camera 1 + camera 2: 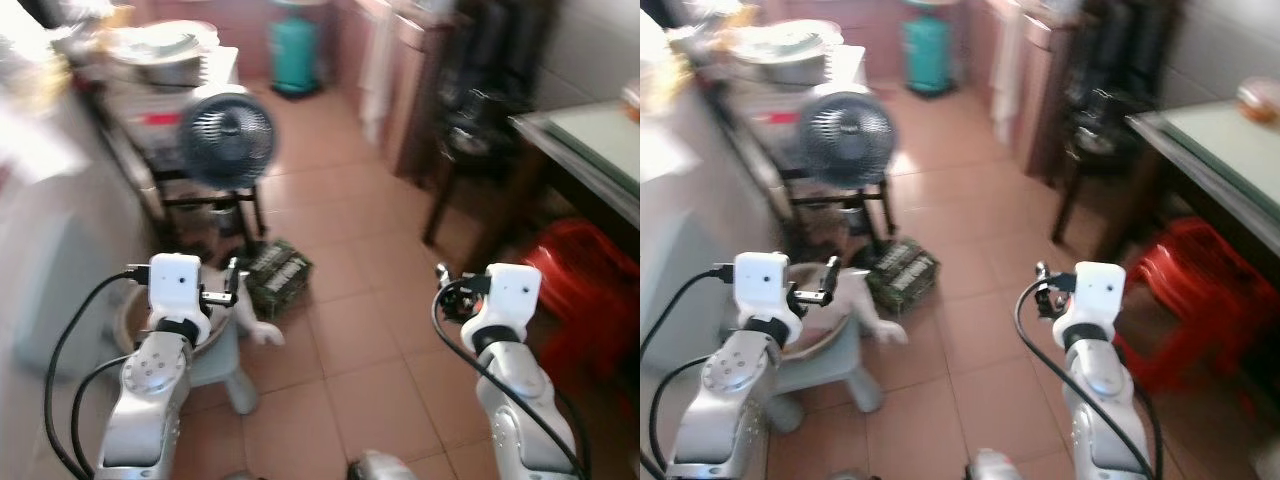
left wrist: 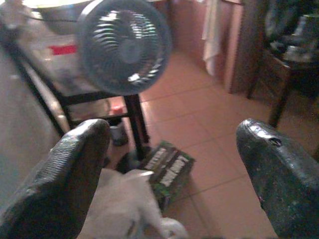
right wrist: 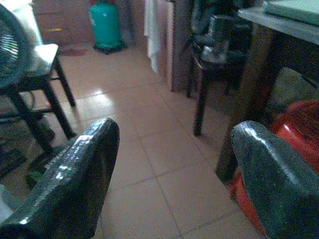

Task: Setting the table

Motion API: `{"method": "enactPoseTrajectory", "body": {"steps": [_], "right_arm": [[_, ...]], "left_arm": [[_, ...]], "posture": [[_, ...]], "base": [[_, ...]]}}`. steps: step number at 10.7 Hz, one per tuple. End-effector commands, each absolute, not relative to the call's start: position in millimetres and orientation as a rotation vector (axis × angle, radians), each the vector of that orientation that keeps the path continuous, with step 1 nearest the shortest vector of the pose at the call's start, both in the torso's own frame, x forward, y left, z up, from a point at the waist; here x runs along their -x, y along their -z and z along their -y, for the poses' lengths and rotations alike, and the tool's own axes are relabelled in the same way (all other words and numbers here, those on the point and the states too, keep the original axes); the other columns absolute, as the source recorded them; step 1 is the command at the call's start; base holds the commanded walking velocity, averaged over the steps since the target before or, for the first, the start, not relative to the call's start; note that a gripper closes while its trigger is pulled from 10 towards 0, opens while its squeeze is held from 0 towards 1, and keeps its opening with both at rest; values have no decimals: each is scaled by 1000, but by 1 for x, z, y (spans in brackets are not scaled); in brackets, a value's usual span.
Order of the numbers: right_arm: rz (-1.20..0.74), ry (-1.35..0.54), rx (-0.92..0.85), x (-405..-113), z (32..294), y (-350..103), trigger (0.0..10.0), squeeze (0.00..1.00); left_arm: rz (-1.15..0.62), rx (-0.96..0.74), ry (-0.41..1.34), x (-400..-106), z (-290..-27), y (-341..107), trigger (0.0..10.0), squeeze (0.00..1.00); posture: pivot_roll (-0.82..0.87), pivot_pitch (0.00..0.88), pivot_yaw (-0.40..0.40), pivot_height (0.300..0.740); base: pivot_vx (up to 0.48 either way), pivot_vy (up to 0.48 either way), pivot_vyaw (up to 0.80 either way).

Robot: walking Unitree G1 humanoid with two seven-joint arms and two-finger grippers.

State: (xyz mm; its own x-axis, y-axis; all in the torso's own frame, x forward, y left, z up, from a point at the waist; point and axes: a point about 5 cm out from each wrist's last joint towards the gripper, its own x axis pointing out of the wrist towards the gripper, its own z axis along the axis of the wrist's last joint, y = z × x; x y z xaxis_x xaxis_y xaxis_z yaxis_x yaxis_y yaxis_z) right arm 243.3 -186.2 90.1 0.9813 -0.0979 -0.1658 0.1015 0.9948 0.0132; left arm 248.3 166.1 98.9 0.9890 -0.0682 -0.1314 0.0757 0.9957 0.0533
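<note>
A dark table with a pale glass top [image 1: 590,150] stands at the right, and a small orange thing [image 1: 1258,98] lies on its far part. Stacked metal bowls and plates [image 1: 160,50] rest on a rack at the far left. My left gripper [image 1: 222,293] is held out low at the left, open and empty, with its fingers [image 2: 75,169] spread wide toward the fan. On the right, short of the table, my right gripper [image 1: 450,290] is also open and empty, its fingers [image 3: 79,174] wide apart over the tiled floor.
A round fan [image 1: 228,135] stands in front of the rack. Below it lies a green crate [image 1: 275,278] beside a pale low stool [image 1: 225,365]. Red plastic stools [image 1: 585,290] sit under the table. A dark chair [image 1: 480,110] and a teal gas cylinder [image 1: 295,55] stand further back.
</note>
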Motion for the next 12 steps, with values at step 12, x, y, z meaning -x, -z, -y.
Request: {"method": "enactPoseTrajectory", "body": {"steps": [12], "right_arm": [[-204,129,-23,-238,193,-84,10000,0]], "left_arm": [[-114,-22,97,-251,-164,-101,10000,0]], "posture": [[14,0,14,740]], "base": [[0,-22,-800]]}}
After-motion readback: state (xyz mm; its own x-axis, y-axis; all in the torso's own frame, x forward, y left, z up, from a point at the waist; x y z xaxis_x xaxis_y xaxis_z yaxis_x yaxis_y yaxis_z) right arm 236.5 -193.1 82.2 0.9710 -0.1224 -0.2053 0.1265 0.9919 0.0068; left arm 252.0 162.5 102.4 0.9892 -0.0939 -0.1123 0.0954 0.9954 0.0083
